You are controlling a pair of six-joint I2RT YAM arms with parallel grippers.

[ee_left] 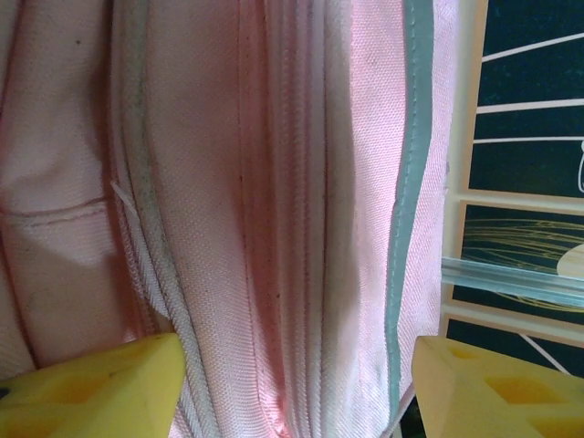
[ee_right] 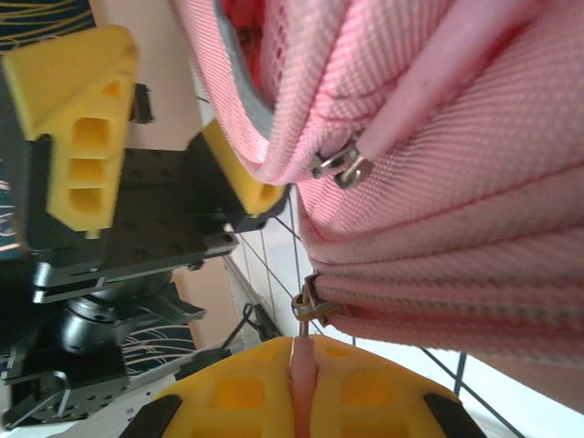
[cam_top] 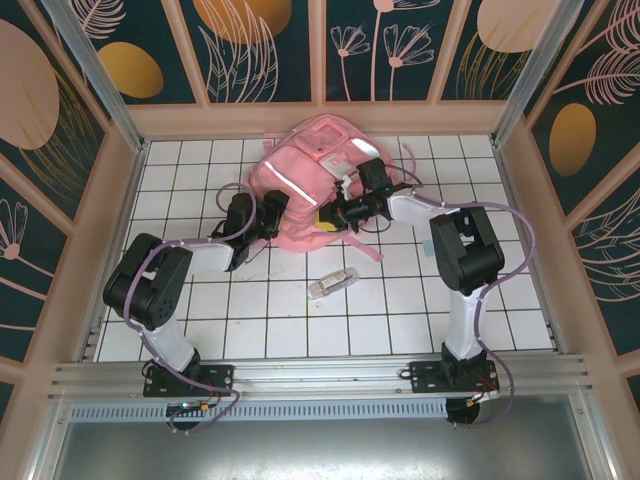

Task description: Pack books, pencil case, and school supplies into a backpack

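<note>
From above, you see the backpack (cam_top: 318, 170) lying at the far middle of the table (cam_top: 500, 310), with a clear box (cam_top: 332, 283) nearer. In your left wrist view, the left jaws stand spread with its pink fabric between them. In your right wrist view, the right jaws pinch a pink zip pull (ee_right: 302, 360).
</note>
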